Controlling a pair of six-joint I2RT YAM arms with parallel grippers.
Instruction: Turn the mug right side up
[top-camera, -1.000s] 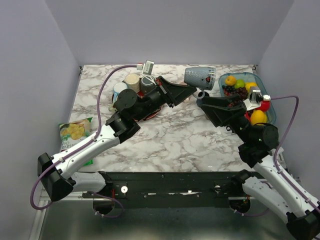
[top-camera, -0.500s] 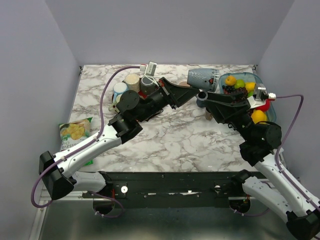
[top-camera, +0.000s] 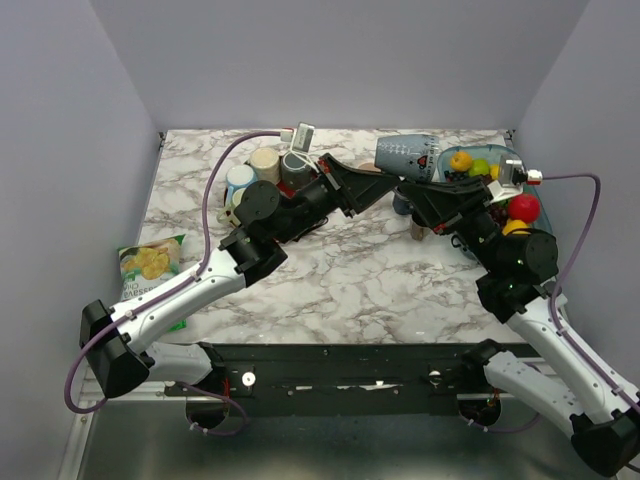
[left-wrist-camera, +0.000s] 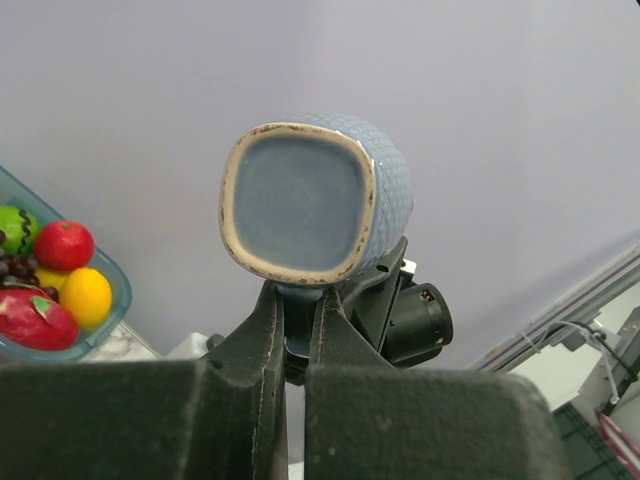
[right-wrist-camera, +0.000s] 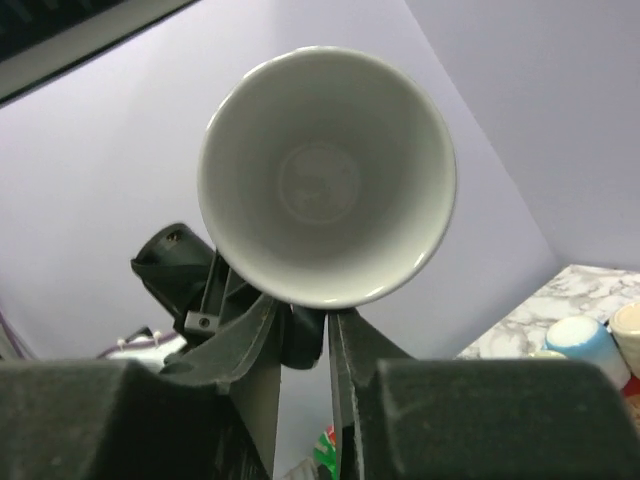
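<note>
The blue-grey mug (top-camera: 405, 157) hangs on its side above the back of the table, base toward the left arm and mouth toward the right arm. My left gripper (top-camera: 388, 184) is shut on its handle from below; in the left wrist view the squarish base (left-wrist-camera: 298, 205) sits just above the left gripper (left-wrist-camera: 298, 300). My right gripper (top-camera: 408, 192) meets it from the other side. The right wrist view looks into the mug's white inside (right-wrist-camera: 325, 175), with the right gripper (right-wrist-camera: 305, 325) closing on the dark handle (right-wrist-camera: 303, 345) under the rim.
A clear blue tray (top-camera: 517, 158) of fruit stands at the back right, close beside the right arm. Several cups (top-camera: 250, 172) cluster at the back left behind the left arm. A snack bag (top-camera: 150, 262) lies at the table's left edge. A small brown object (top-camera: 417, 230) rests under the grippers.
My right gripper has stayed close to the mug and is closing its jaws on the handle. The left gripper kept its hold; the mug barely shifted.
</note>
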